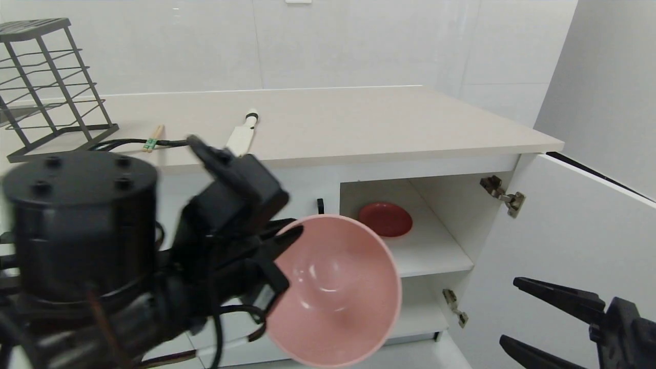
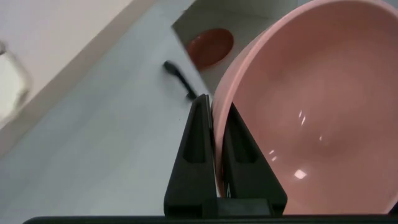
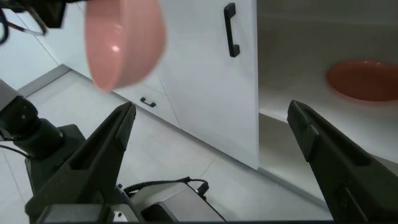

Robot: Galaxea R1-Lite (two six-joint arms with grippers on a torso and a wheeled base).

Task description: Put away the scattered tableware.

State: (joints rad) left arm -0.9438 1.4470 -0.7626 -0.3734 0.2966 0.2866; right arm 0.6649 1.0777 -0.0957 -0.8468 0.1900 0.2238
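My left gripper (image 1: 279,246) is shut on the rim of a pink bowl (image 1: 335,292), held in the air in front of the open cabinet; the wrist view shows both fingers (image 2: 202,143) clamping the pink bowl's (image 2: 311,106) edge. A red plate (image 1: 385,219) lies on the upper shelf (image 1: 435,251) inside the cabinet, and the same red plate (image 3: 365,79) appears in the right wrist view. My right gripper (image 1: 523,315) stands open low at the right, beside the cabinet door, with nothing between its fingers. On the countertop lie chopsticks (image 1: 152,138) and a white-handled utensil (image 1: 242,134).
The open cabinet door (image 1: 569,246) swings out at the right, close to my right gripper. A dark wire rack (image 1: 48,82) stands on the countertop (image 1: 359,118) at the far left. A closed door with a black handle (image 3: 231,30) is left of the opening.
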